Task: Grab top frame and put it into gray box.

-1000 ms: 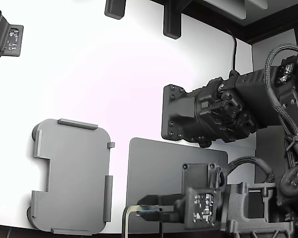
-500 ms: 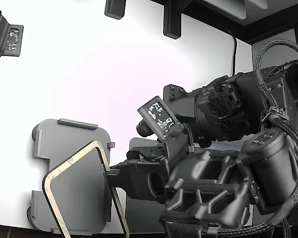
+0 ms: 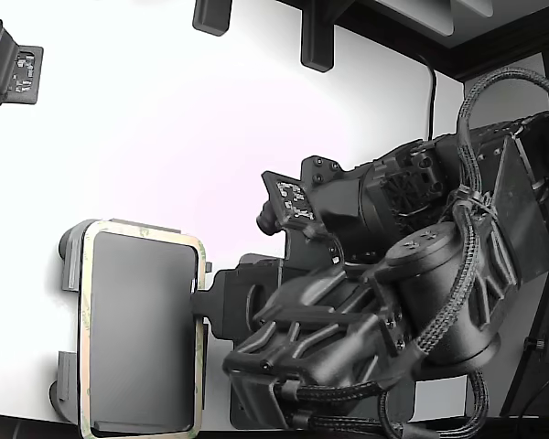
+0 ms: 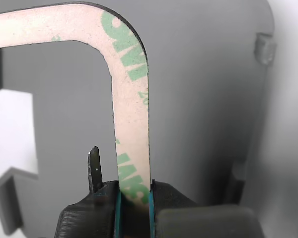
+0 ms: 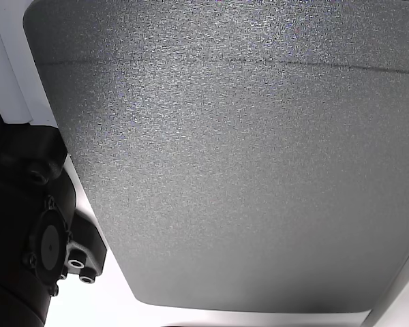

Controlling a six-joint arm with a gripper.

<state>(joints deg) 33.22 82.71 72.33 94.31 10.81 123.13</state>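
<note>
The top frame [image 3: 143, 237] is a thin pale beige ring with green patches. It lies level over the gray box [image 3: 73, 267] at the exterior view's lower left, and its outline nearly matches the box. My gripper [image 3: 201, 305] is shut on the frame's long side nearest the arm. In the wrist view the frame [image 4: 130, 114] runs between the two fingers of the gripper [image 4: 134, 208], with the gray box [image 4: 203, 99] under it. I cannot tell whether the frame touches the box.
A dark gray flat mat [image 3: 253, 274] lies on the white table [image 3: 183, 128] beside the box, mostly under the arm; it fills the other view [image 5: 225, 170]. A second arm [image 3: 375, 197] stands behind. Black fixtures [image 3: 9, 69] sit at the table's far edge.
The gripper has carried the frame from the mat leftward in the exterior view to the gray box. The frame was tilted half a second ago and now lies level over the box.
</note>
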